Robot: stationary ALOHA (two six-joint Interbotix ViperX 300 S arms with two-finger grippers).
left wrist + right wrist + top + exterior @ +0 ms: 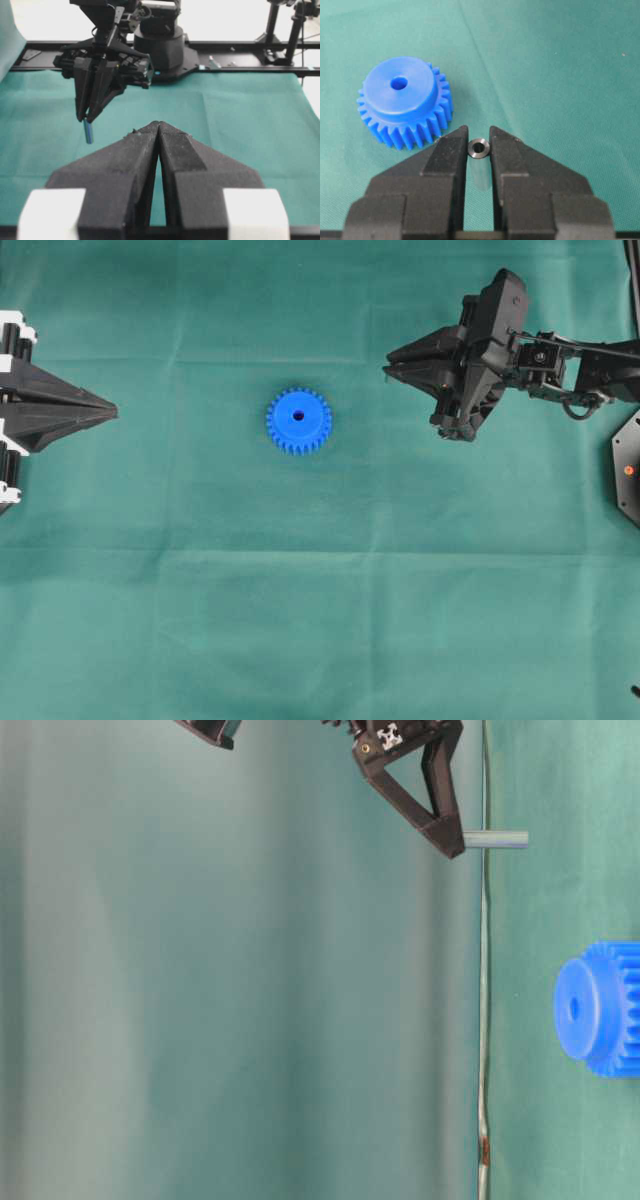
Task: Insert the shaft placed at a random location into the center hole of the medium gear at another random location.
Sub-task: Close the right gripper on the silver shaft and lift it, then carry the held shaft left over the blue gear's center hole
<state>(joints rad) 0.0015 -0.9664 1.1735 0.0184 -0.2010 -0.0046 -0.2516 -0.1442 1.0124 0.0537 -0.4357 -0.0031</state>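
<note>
Shaft [479, 148] sits clamped between the right gripper [479, 137] fingertips, sticking out past them, end-on in the wrist view w/ a dark recess in its face. Medium gear [299, 421] lies flat on the green cloth [320, 620], well apart from that gripper, center hole [298, 416] facing up. Left gripper [158, 125] rests far on the gear's other side, jaws together, nothing held. Table-level view crops the gear at the edge; overhead view hides the shaft. Gear: bright blue plastic, toothed rim, raised hub. Shaft: thin grey metal cylinder.
</note>
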